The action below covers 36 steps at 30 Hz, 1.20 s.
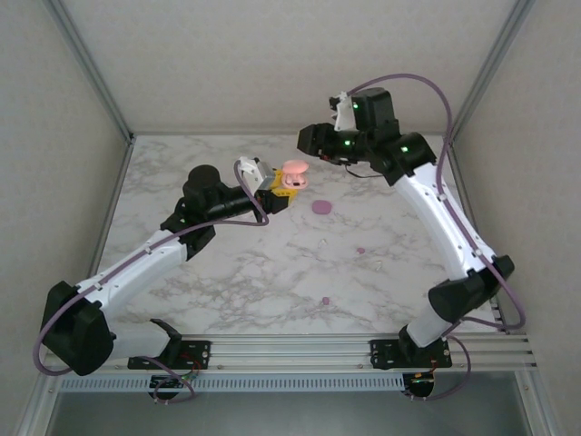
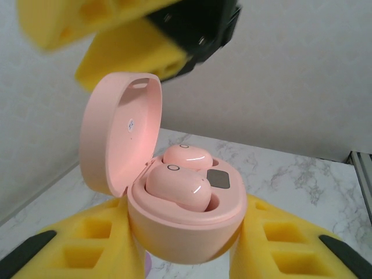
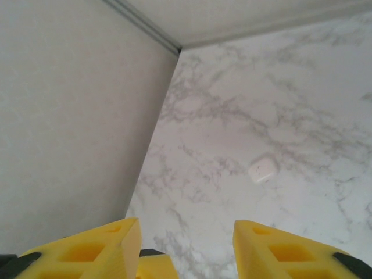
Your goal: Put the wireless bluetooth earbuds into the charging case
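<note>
From the top camera, your left gripper (image 1: 287,184) is clamped on the salmon-pink rounded plastic charging case (image 1: 293,172), held up above the white marbled bench (image 1: 227,272). Your right gripper (image 1: 310,141) hangs just beyond the case, close to it. A purple round disc (image 1: 321,207) lies on the bench near the pink case, and tiny purple pebble-like earbuds (image 1: 360,250) lie scattered nearer to you.

In the left wrist camera, the pink case sits squeezed between the yellow foam fingers (image 2: 75,250) with its lid hinged upright. Two salmon-pink earbuds (image 2: 177,186) rest side by side in its wells. The right gripper (image 2: 104,40) hovers right above the lid; whether it touches, you cannot tell.

In the right wrist camera, your right gripper (image 3: 186,244) stands released, its fingers parted with nothing between them. A small white rounded case (image 3: 261,169) lies on the bench beyond.
</note>
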Available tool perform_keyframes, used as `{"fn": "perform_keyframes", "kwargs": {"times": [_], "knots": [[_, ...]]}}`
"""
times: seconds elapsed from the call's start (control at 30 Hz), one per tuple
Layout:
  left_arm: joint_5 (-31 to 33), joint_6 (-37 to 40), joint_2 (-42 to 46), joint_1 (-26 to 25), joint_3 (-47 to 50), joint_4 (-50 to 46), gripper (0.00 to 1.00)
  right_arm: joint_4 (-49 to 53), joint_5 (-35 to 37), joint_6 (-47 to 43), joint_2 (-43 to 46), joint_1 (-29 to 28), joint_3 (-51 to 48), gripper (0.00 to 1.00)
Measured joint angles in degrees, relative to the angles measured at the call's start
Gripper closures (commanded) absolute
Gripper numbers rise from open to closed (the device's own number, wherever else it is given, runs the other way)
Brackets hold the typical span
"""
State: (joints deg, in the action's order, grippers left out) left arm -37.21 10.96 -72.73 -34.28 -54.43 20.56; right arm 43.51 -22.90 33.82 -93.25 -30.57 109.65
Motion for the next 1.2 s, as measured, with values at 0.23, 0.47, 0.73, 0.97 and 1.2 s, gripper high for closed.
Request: {"fn": "perform_keyframes", "kwargs": {"times": [0.23, 0.47, 0.73, 0.97, 1.2], "knots": [[1.1, -0.7, 0.0, -0.1, 0.0, 0.3, 0.89, 3.3, -6.7, -1.4, -1.8, 0.0, 0.9, 0.53], [1.7, -3.3, -0.5, -0.1, -0.4, 2.9, 0.88, -2.2, -14.2, 1.4, 6.2, 2.4, -11.1, 0.51], [1.7, -5.2, -1.9, -0.1, -1.7, 4.6, 0.88, -13.0, -23.4, 9.0, 8.6, 5.5, -20.2, 0.44], [1.2, -6.5, -3.3, -0.1, -2.9, 6.6, 0.88, -22.9, -31.5, 16.1, 8.6, 5.6, -23.8, 0.50], [1.0, -6.6, -3.9, -0.1, -3.5, 7.1, 0.87, -28.2, -34.8, 20.4, 8.6, 6.1, -26.0, 0.66]]}}
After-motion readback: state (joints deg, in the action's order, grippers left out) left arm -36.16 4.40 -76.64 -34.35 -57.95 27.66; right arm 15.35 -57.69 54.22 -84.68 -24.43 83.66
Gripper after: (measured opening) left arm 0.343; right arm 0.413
